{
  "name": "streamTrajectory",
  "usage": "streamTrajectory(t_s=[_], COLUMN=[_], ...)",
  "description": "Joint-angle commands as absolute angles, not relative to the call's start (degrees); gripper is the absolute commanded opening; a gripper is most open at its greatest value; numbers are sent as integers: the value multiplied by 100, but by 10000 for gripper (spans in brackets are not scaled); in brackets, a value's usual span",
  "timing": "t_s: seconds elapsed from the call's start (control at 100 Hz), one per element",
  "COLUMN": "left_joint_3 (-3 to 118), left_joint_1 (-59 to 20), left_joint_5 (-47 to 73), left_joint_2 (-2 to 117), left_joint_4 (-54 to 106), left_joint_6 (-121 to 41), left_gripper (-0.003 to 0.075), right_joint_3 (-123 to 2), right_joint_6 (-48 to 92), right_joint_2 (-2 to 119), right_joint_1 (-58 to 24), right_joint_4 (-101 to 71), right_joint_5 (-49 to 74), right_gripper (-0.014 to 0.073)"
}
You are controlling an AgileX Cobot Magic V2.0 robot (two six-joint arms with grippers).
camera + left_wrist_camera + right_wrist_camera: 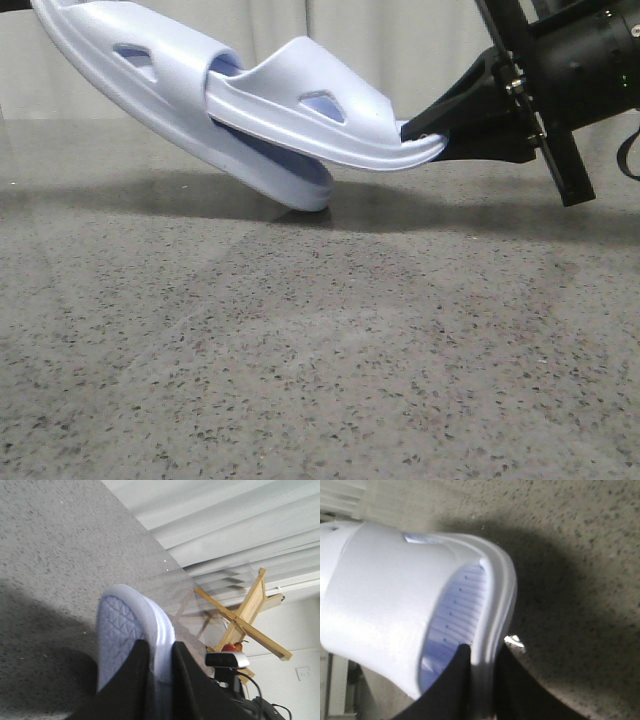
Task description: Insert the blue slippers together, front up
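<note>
Both blue slippers hang above the table in the front view. The left slipper [170,100] slants down from the upper left, its low end close to the table. The right slipper [350,130] has one end pushed in under the left slipper's strap. My right gripper [422,130] is shut on the right slipper's outer end; in the right wrist view [482,651] its fingers pinch the slipper [385,595] at the sole rim. My left gripper [159,647] is shut on the left slipper's sole edge [120,630]; it is outside the front view.
The speckled grey table [320,360] lies below, with a pale curtain [400,40] behind it. In the left wrist view a wooden frame [250,615] and a webcam [227,659] stand beyond the table edge.
</note>
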State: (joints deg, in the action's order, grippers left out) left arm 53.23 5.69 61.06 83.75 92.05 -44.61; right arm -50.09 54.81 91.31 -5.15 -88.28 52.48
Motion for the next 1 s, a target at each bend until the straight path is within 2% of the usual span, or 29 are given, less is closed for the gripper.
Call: streamTrajectory(t_s=[0.0, 0.05, 0.25, 0.48, 0.81, 0.99], left_joint_3=[5442, 5442, 5442, 5442, 5442, 5442], left_joint_1=[594, 689, 880, 880, 782, 424], left_joint_5=[7266, 7266, 7266, 7219, 7191, 6423], left_joint_2=[8196, 8196, 8196, 8196, 8207, 8214], left_joint_4=[9295, 9256, 9172, 9244, 9908, 9781], left_joint_6=[-4455, -4455, -4464, -4520, -4789, -4967], left_gripper=[15, 15, 15, 15, 15, 15], right_joint_3=[-5222, -5222, -5222, -5222, -5222, -5222], right_joint_6=[5605, 5605, 5605, 5605, 5605, 5605], right_joint_2=[8898, 8898, 8877, 8647, 8511, 8511], right_joint_1=[-411, -246, 540, 1250, 1527, 1527], right_joint_4=[-9307, -9307, -9291, -8952, -8921, -8921], right_joint_5=[6565, 6777, 7512, 7515, 7515, 7515], right_gripper=[139, 166, 166, 166, 166, 166])
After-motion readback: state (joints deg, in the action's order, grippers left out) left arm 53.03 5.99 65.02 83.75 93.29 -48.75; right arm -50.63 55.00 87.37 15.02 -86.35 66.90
